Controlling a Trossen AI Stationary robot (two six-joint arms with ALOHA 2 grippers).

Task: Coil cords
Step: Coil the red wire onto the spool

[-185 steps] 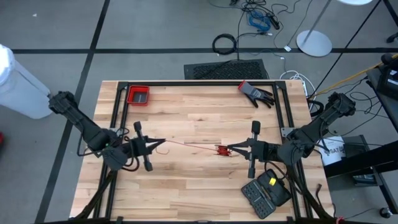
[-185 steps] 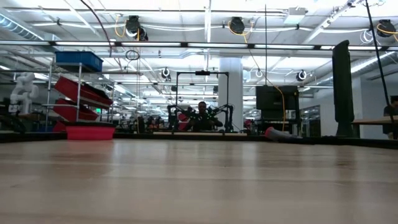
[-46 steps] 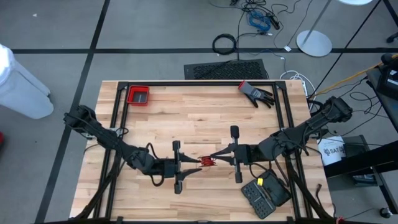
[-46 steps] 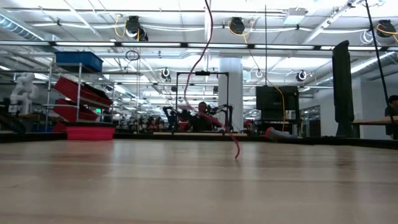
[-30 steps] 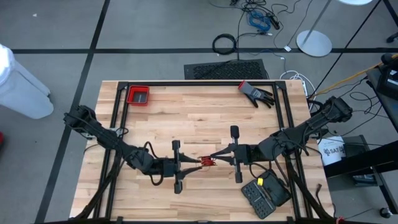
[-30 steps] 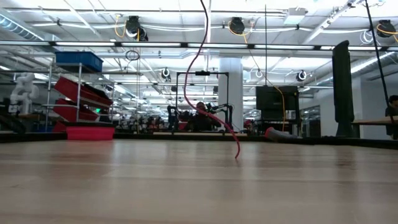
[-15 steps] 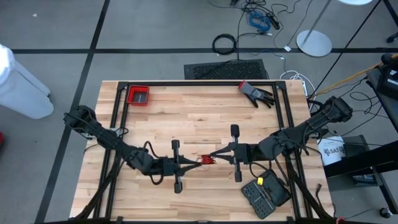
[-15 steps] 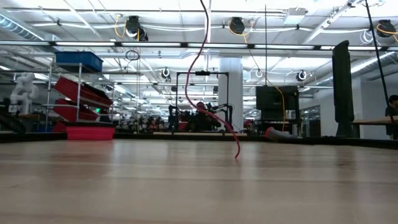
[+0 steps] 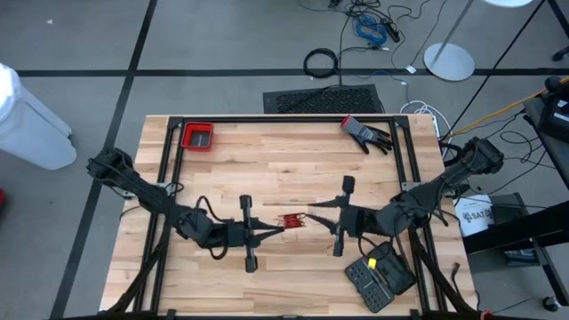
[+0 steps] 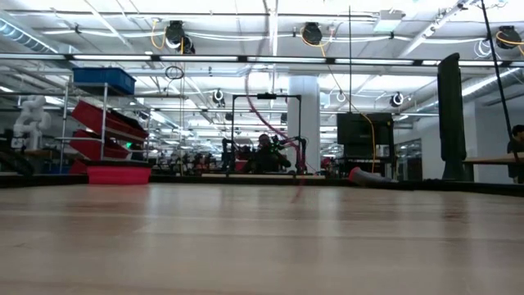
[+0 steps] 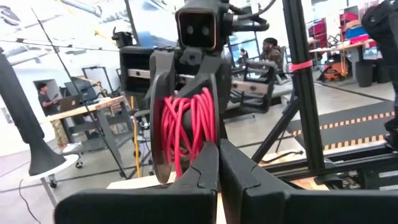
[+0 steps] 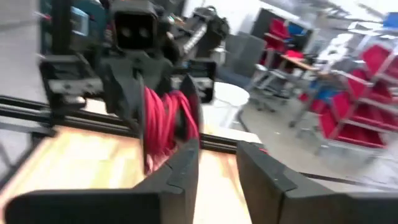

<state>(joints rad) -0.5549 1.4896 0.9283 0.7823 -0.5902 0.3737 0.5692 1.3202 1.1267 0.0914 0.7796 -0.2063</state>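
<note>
The red cord is wound into a small coil [image 9: 292, 221] held above the middle of the table. In the left wrist view the coil [image 11: 186, 130] sits upright against a dark disc [image 11: 157, 118]. My left gripper [image 9: 277, 228] [image 11: 217, 149] reaches in from the table's left and is shut on the coil. My right gripper [image 9: 311, 213] [image 12: 217, 158] stands level just right of the coil [image 12: 163, 121] with its fingers open and off it. A blurred tail of cord [image 10: 260, 106] hangs in the low view. My left gripper pinches the coil's lower strands [image 11: 208, 142] between its two shut fingers. The fingers come in level from the table's left. The coil stands upright at the fingertips, lifted clear of the table, with a loose tail hanging below it.
A red bin [image 9: 197, 136] sits at the far left and a black glove [image 9: 366, 133] at the far right. A black case lies near the right front. Black frame rails [image 9: 169, 178] border the tabletop.
My right gripper has rolled about its own line and opened, letting go of the coil. The coil stays with my left gripper and has shifted slightly toward the table's left. The hanging tail, whose end touched the table, has swung up and blurs.
</note>
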